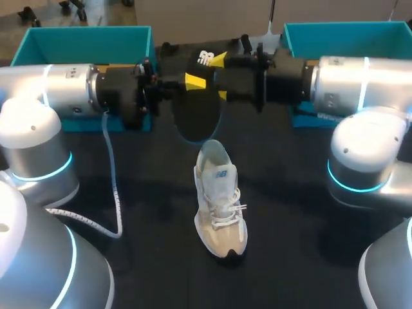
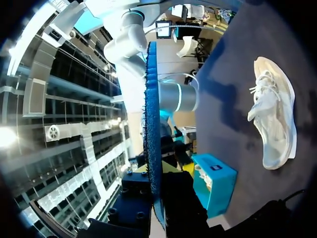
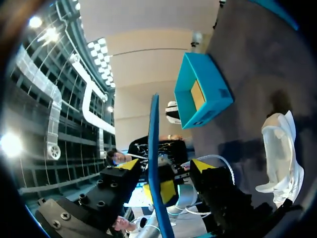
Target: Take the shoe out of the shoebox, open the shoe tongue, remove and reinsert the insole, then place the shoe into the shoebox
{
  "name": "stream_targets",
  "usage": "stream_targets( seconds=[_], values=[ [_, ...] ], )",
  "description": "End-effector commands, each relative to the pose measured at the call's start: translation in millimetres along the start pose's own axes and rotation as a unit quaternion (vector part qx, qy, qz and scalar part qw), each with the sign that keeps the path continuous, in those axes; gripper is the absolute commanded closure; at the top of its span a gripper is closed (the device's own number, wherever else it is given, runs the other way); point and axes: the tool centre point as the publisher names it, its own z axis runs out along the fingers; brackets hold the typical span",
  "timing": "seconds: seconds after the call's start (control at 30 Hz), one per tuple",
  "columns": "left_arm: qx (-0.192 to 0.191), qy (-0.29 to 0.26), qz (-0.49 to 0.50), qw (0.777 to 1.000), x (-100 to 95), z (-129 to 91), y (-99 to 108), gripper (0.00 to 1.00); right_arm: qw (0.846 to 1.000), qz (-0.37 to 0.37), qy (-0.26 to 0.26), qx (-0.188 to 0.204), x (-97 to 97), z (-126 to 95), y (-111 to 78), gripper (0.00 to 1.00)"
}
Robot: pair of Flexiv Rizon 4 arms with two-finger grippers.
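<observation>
Counter [image 1: 290, 244] given over to one job. Stood teal shoebox [image 1: 84, 35] at upper left and second teal box [image 1: 341, 32] at upper right, clear of the work. Set shoe [image 1: 219, 199] at frame centre, opening upward, probably to take its lining back. Pinched insole [image 1: 196, 119] edge-on in left end effector [image 1: 193, 82], upper middle; splayed right end effector [image 1: 220, 77] wide around it, untouching, likely for handover.

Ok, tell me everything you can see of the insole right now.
The insole is out of the shoe, held in the air over the table beyond the shoe's heel. From above its face looks dark, with a white logo near one end. Edge-on in the wrist views it is thin, blue and foam-like. The left gripper pinches it. The right gripper straddles it with open fingers, seemingly without touching.
</observation>
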Motion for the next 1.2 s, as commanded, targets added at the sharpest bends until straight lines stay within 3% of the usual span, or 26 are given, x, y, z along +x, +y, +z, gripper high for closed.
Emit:
stream_targets(
  seconds=[0.03,0.33,0.5,0.67,1.07,1.2],
  values=[
    [0.002,-0.003,-0.003,1.0,0.3,-13,3,1.0,1.0,-0.025,0.019,0.004,-6.1,-32,-11.9,0.0],
    [-0.012,0.015,-0.002,1.0,-1.8,-21,9,1.0,0.993,-0.095,0.03,0.064,0.8,-56,-23.2,0.0],
    [0.003,0.03,0.0,1.0,-0.4,-26,11,1.0,0.987,-0.106,0.039,0.116,6.5,-65,-23.4,0.0],
    [0.01,0.036,0.006,0.999,-0.4,-26,11,1.0,0.988,-0.089,0.038,0.122,5.0,-75,-18.1,0.0],
    [0.01,0.036,0.006,0.999,-0.4,-26,11,1.0,0.988,-0.089,0.038,0.122,5.0,-75,-18.1,0.0],
    [0.012,0.035,-0.081,0.996,-3.8,-17,9,1.0,0.988,-0.089,0.038,0.122,5.0,-75,-18.1,0.0]
  ],
)
